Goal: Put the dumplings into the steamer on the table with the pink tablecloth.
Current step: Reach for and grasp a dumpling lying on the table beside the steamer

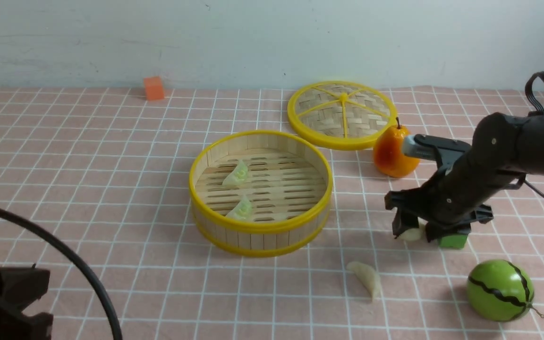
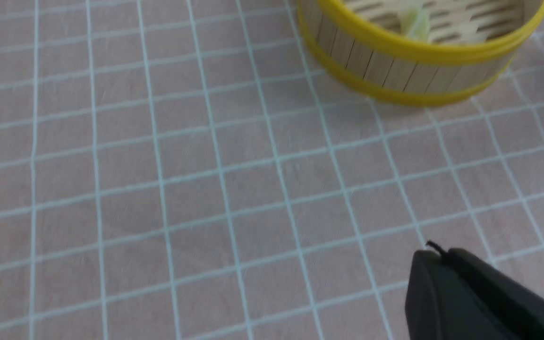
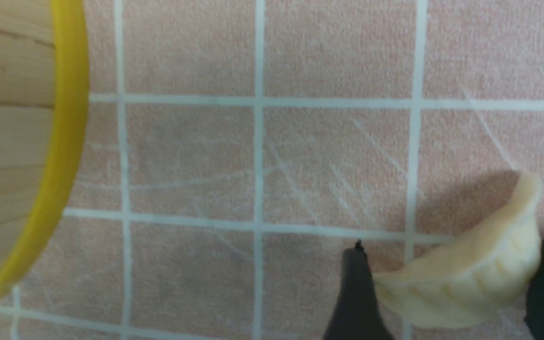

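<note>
The steamer [image 1: 262, 227] stands mid-table on the pink tablecloth [image 1: 111, 189] with two pale green dumplings [image 1: 237, 174] [image 1: 242, 208] on its slats. A cream dumpling [image 1: 367, 278] lies on the cloth in front of it, to the right. My right gripper [image 1: 416, 232] is down at the cloth, its jaws wide apart. Another cream dumpling [image 3: 465, 283] lies lengthwise between its fingers [image 3: 354, 293], its ends at both pads. My left gripper [image 2: 437, 255] is shut and empty, above bare cloth near the steamer's [image 2: 418, 52] front left.
A green cube [image 1: 454, 241] sits right behind the right gripper. An orange pear [image 1: 392, 156] stands beyond it and a green watermelon ball [image 1: 499, 290] lies at the front right. The woven lid [image 1: 343, 113] lies behind the steamer, an orange cube [image 1: 153, 88] by the wall.
</note>
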